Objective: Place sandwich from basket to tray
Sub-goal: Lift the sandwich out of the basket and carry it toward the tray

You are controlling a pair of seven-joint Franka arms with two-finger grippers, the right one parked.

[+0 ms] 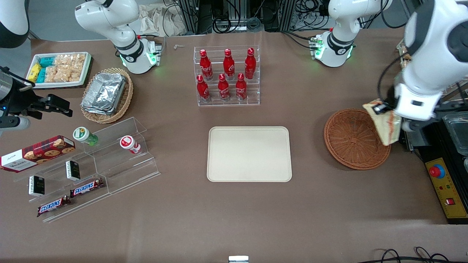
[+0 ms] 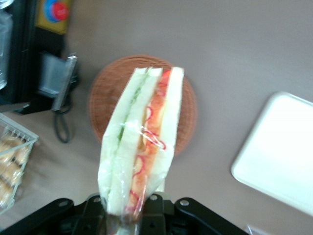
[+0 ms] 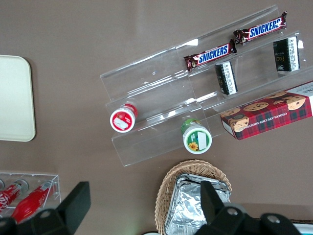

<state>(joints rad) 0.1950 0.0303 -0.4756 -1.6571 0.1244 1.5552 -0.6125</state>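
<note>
The left arm's gripper hung above the working-arm edge of the basket, its fingers closed on one end of the sandwich, which was lifted clear of the weave. In the wrist view the wrapped sandwich stood out from the black fingers, its bread layers and red and green filling edge-on, with the round basket below it and nothing lying inside. The basket sat well apart from the tray, and bare brown table lay between the two rims. The tray's flat surface held nothing, and its rounded corner showed pale against the tabletop. Farther from the front camera than the tray stood a clear rack of red bottles, with open table between them. Just beside the basket, at the working arm's end of the table, ran a black control box with a red button.
</note>
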